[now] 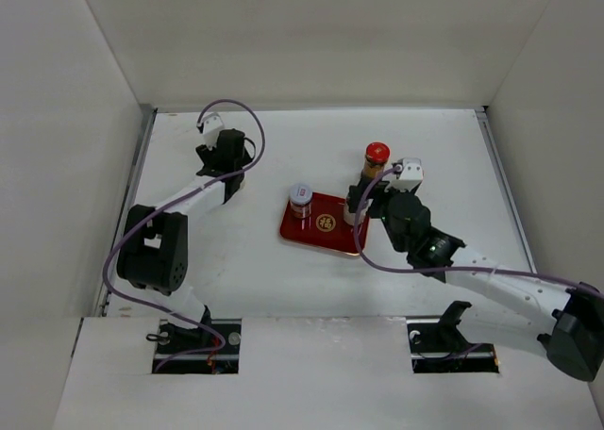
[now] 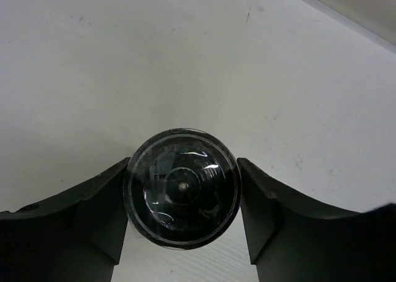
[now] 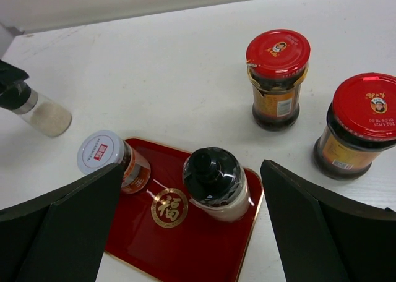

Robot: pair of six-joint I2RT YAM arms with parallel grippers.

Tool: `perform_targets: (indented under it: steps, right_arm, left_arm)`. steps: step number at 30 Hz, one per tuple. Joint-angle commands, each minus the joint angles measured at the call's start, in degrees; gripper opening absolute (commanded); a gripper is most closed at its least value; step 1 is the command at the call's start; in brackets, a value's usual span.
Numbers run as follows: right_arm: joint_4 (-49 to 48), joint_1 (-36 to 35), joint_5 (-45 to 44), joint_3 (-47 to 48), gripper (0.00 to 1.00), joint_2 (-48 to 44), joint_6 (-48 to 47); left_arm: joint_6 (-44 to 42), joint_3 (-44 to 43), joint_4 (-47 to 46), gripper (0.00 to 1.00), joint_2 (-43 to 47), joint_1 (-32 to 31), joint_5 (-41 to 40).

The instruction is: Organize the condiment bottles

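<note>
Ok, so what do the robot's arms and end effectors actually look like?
Both the left arm and right arm mix white link shells with bulky black joint housings. A lilac cable loops along each, and a small white camera box sits at each wrist. The end effector fingers are plain matte black wedges with flat inner faces; no markings are visible.

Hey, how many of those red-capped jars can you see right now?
2. Both stand upright on the table, off the red tray: the far jar beyond its corner, the near jar right of it. The overhead view shows only one.
</note>
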State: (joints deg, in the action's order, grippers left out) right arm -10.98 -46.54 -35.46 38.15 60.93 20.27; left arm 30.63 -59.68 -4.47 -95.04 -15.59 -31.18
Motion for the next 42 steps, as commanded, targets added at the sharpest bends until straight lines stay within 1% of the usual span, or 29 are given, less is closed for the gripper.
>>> perform_targets:
  steps: [1,3,5,9,11,14,19,25,31,37,42]
  right_arm:
    - [-2.38,0.97,0.74,-1.06,1.0,-2.3,-0.41]
    - [-2.55,1.94,1.01,-1.5,1.0,-2.48,-0.58]
    - [-2.64,2.38,1.01,-1.85,1.0,-2.74,-0.32]
    - [-2.82,3.52,1.01,-2.47,1.0,-3.27,-0.15]
    - [-3.08,4.48,0.75,-2.99,1.0,-3.79,0.2]
    - [-3.17,5.54,0.66,-3.7,1.0,-4.94,0.56]
    - [-3.08,7.83,1.1,-4.75,1.0,-6.52,1.96]
    - [-3.17,8.62,1.01,-5.46,1.0,-7.66,2.76]
    - [-3.17,8.36,1.1,-5.37,1.0,-7.4,3.1]
    - [-3.34,8.71,1.27,-5.72,1.0,-7.93,3.11]
    - [-3.43,8.97,1.27,-5.98,1.0,-8.46,3.11]
  left_arm:
    - [-0.31,-1.32,-0.54,0.51,2.66,-0.09,-0.46]
    - [-0.4,-0.18,-0.89,0.44,5.99,-0.96,-1.77]
    - [-0.92,0.96,-1.5,0.41,10.56,-2.81,-3.7]
    - [-2.59,2.29,-2.73,0.4,19.79,-7.9,-4.68]
    - [-3.38,1.5,-2.56,0.4,22.17,-11.06,-4.42]
    - [-4.53,0.18,-3.09,0.4,24.11,-17.47,-4.07]
    - [-4.88,-1.84,-3.09,0.4,22.01,-27.06,-2.05]
    - [-5.41,-2.28,-6.95,0.4,18.59,-34.71,-0.9]
    - [-7.51,-2.9,-9.15,0.4,14.72,-37.79,-0.46]
    - [-7.96,-2.11,-11.0,0.4,9.36,-38.15,-0.81]
    - [-7.96,-0.88,-14.42,0.41,5.4,-38.24,-0.99]
